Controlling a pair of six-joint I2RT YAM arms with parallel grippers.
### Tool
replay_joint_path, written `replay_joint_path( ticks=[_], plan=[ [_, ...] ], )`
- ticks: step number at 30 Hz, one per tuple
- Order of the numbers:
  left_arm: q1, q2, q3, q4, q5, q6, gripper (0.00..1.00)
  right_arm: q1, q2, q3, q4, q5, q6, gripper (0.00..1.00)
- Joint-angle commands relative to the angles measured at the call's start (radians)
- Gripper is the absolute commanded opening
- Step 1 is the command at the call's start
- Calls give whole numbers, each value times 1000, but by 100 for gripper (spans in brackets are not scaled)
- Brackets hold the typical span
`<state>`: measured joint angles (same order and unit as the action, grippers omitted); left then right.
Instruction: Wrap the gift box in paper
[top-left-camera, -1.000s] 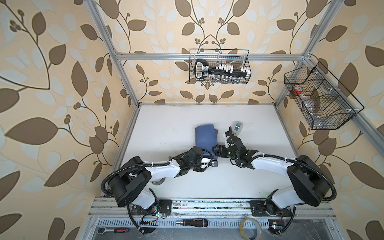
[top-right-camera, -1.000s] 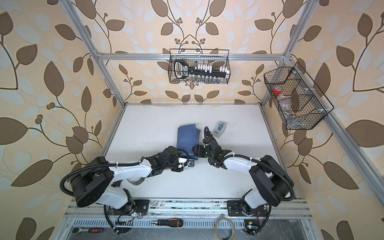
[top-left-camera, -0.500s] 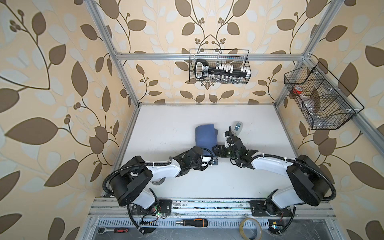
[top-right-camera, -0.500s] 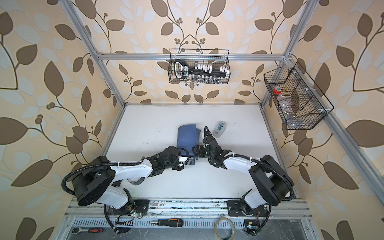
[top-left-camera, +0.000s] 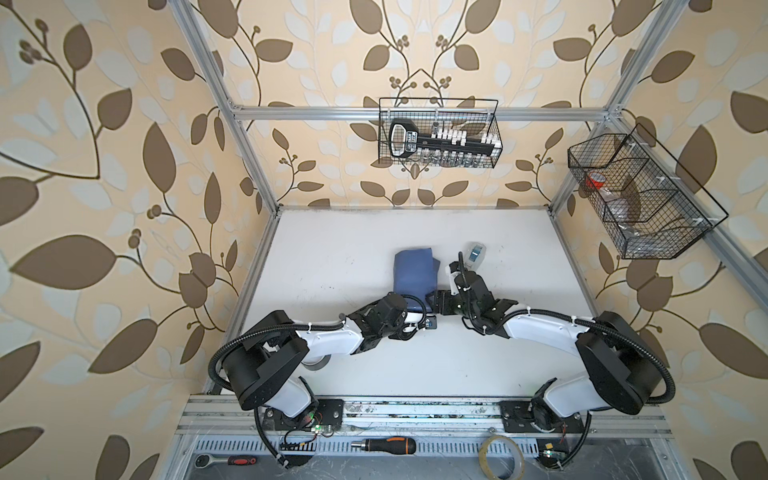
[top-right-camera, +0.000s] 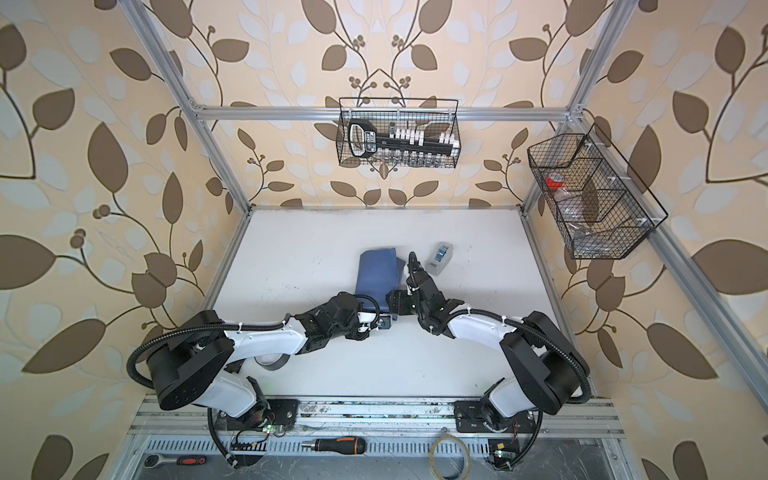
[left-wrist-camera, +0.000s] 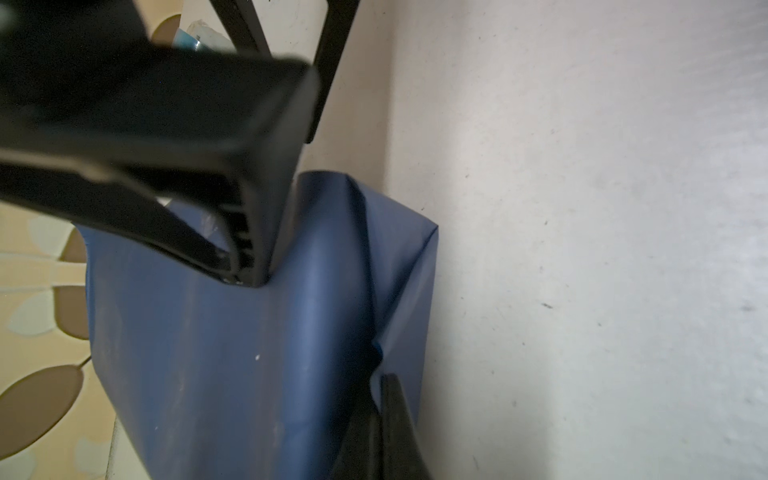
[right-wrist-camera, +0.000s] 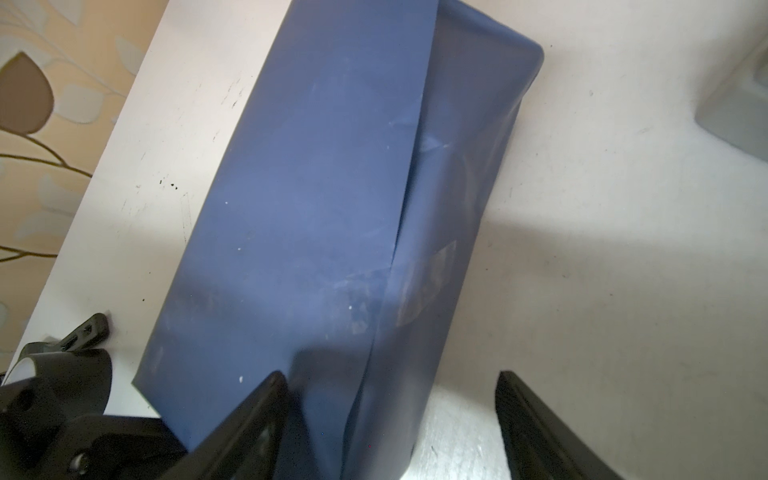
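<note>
Pressing the paper (right-wrist-camera: 311, 208), right fingers (right-wrist-camera: 249, 424) spread, left fingers (left-wrist-camera: 384, 436) closed

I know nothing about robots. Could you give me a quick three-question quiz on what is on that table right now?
1. True or false: the paper lies flat and unfolded on the table.
2. Which small grey thing sits on the table just beyond the right gripper? A) tape dispenser B) scissors C) mug
3. Which has its jaws spread wide: the left gripper or the right gripper?

Key: 1 false, the paper is folded up into a bundle. 2 A. 3 the right gripper; the left gripper is shut.
</note>
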<state>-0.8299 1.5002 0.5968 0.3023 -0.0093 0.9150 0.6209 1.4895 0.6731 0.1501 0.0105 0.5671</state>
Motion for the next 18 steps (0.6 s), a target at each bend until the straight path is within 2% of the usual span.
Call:
replay_joint_path(
  ticks=[1,12,18],
  plan=[
    [9,-1,-5,63,-17,23,0,-6,-3,-17,-124,-2,-45,79],
    [9,-3,-11,61,-5,19,0,-25,-88,-28,-115,-68,-63,83],
    [9,2,-7,64,5,9,0,-36,-158,-90,-90,-87,-75,85]
  ],
)
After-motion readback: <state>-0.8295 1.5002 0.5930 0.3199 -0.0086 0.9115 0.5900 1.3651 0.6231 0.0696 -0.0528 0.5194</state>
